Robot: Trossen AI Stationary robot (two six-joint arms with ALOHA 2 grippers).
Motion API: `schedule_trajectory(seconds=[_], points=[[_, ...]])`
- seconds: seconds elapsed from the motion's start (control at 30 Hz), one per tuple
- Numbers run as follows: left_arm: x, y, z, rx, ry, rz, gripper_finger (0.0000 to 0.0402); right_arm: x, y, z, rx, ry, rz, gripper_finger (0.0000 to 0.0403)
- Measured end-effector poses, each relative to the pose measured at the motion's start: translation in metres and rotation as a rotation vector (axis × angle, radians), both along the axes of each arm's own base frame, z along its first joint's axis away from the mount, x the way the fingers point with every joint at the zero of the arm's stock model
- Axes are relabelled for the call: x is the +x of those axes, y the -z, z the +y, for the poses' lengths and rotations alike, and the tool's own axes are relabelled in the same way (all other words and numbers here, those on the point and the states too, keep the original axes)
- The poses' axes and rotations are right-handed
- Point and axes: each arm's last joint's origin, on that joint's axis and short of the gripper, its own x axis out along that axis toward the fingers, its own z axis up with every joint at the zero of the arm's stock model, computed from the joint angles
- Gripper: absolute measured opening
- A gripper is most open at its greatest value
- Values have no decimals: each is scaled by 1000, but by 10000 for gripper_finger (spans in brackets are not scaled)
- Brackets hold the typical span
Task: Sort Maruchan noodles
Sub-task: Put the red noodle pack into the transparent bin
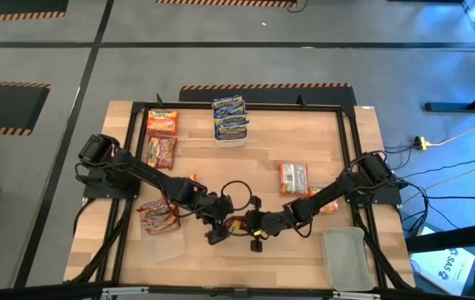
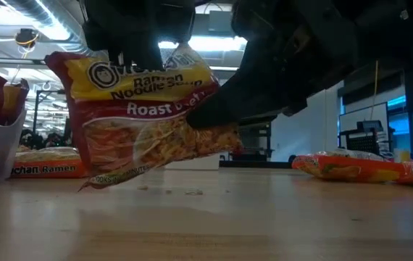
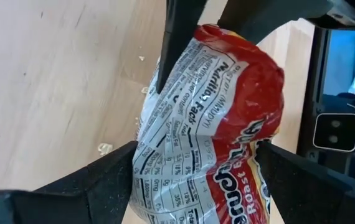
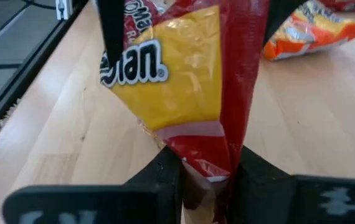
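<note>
So both arms meet near the front middle of the table (image 1: 304,250), with a red Roast Beef ramen packet (image 2: 148,116) hanging between them, lifted just off the wood and tilted. The right gripper (image 4: 205,177) is pinching one end of it, fingers pressed tight on the wrapper. The left gripper (image 3: 196,165) sits around the packet with its fingers spread wide; can't really tell if they actually touch it. Left of that, two more packets in a white tub (image 1: 161,218). Farther back, a red packet (image 1: 293,177) lies flat right of centre, an orange packet (image 1: 162,122) at the far left, and blue packets (image 1: 230,117) stacked in a tub.
</note>
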Motion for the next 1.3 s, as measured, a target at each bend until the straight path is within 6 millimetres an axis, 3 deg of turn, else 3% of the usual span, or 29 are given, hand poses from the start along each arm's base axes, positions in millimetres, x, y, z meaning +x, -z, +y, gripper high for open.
schedule_trajectory(seconds=[0.3, 0.6, 0.9, 1.3], points=[[-11, 3, 5, 26, -32, 126, 321, -1, 2, 0, 108, 31, 30, 60], [-23, -42, 2, 104, -62, -76, 321, 2, 5, -12, 114, 70, 67, 60], [-22, -19, -12, 336, -77, -70, 321, 5, 5, -20, 160, 73, 75, 60], [-19, -13, -9, 413, -65, -67, 321, 6, 3, -19, 165, 60, 52, 60]])
